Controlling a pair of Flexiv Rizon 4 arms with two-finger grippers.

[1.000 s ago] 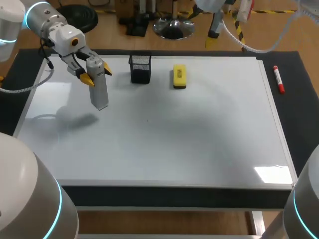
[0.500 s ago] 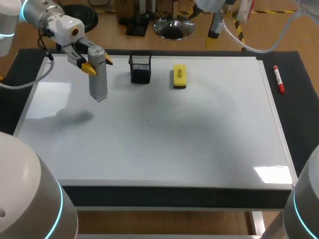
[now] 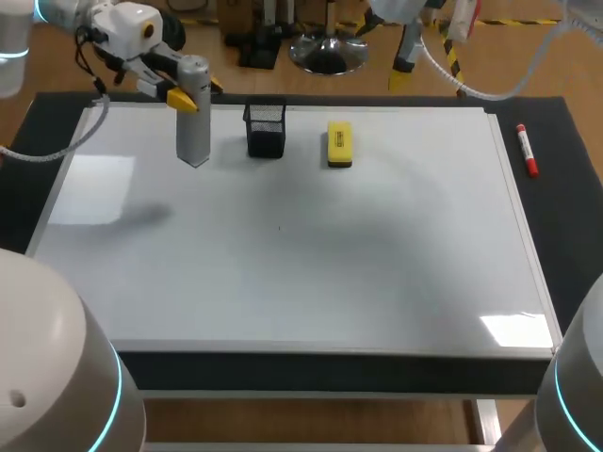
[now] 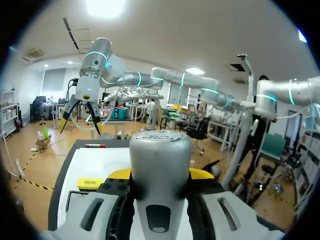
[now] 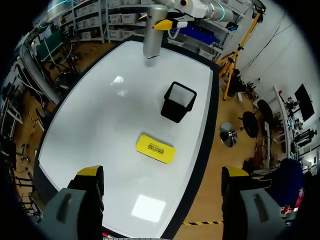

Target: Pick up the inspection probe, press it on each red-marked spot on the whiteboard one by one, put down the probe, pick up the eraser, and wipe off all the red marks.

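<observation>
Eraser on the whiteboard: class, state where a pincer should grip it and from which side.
Probably from straight above, pinching the eraser across its narrow width at mid-length: it lies flat on the whiteboard, a long low block.

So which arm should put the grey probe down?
Left. The left gripper is shut on the grey cylindrical probe near the black mesh holder; the right gripper hangs open above the whiteboard.

Bright overhead light. Glare patches on whiteboard (image 3: 377, 254) at front-right corner and left side; soft probe (image 3: 193, 122) shadow beside left patch.
</observation>
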